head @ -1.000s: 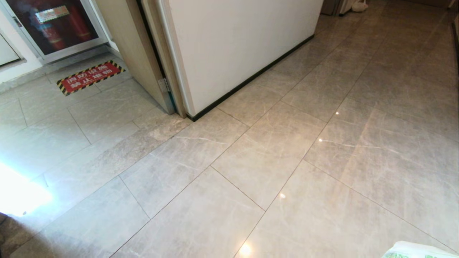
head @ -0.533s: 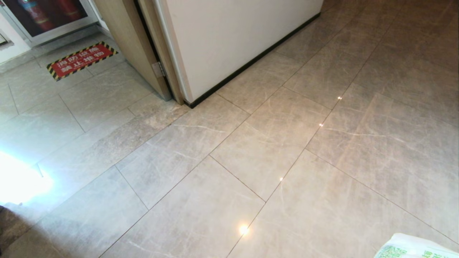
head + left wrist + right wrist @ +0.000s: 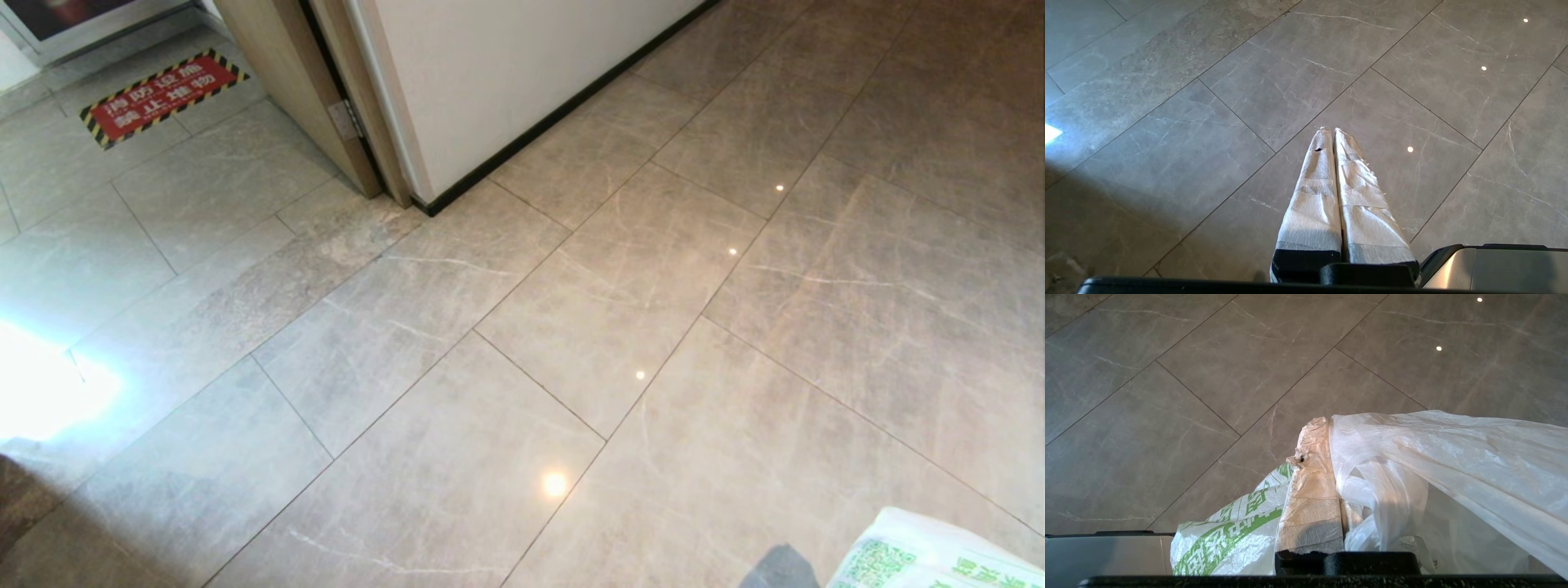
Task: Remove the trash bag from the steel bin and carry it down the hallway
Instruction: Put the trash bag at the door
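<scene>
Right gripper clamps the trash bag, apparently at its neck, above hallway tiles; left gripper closed, empty.

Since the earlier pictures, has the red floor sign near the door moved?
No. The red floor sign slid up and left in the head view, but the door frame and floor tiles slid with it, so the camera moved.
</scene>
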